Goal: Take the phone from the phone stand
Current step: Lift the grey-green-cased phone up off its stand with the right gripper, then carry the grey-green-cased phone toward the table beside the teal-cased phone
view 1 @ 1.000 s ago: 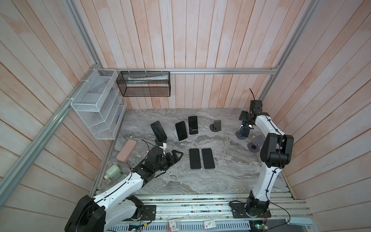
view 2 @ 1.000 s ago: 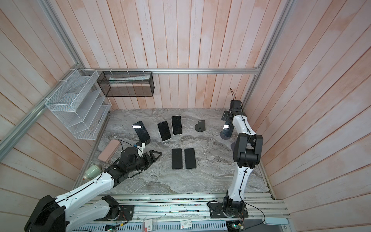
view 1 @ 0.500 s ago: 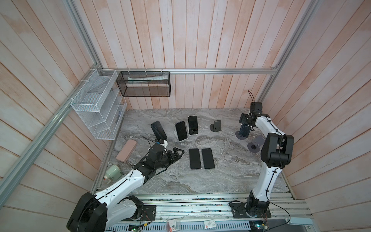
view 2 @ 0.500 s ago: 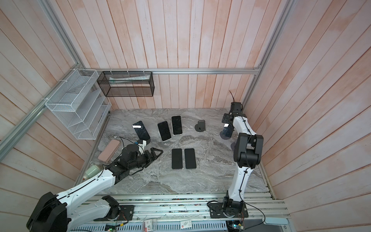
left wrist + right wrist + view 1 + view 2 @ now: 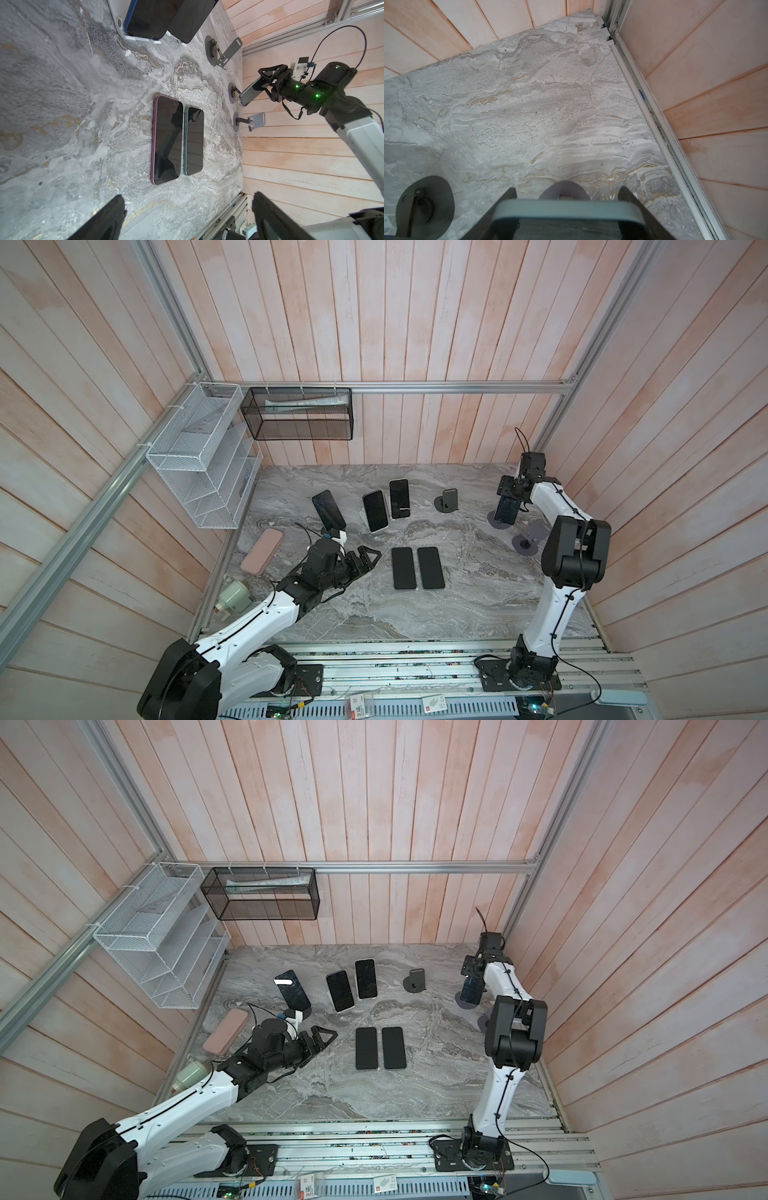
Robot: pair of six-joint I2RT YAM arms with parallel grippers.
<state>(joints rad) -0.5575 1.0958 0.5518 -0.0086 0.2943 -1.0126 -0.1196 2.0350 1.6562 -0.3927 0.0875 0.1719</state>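
Far right, by the wall: right claw (image 5: 510, 501) straddles the top end of the phone (image 5: 506, 512), one finger at each side edge. The fingers appear to press on it. The phone leans tilted on its stand (image 5: 495, 520), lower end down by the round base.

Near left: left claw (image 5: 365, 561) spread wide, nothing between the fingers, well above the table (image 5: 457, 605) beside two phones (image 5: 417, 568) lying flat side by side.

Back wall: black mesh basket (image 5: 297, 414), with a pale flat packet (image 5: 305, 402) lying along its rear.

Left wall: white wire rack (image 5: 199, 472), tiered. Contents too faint to tell.
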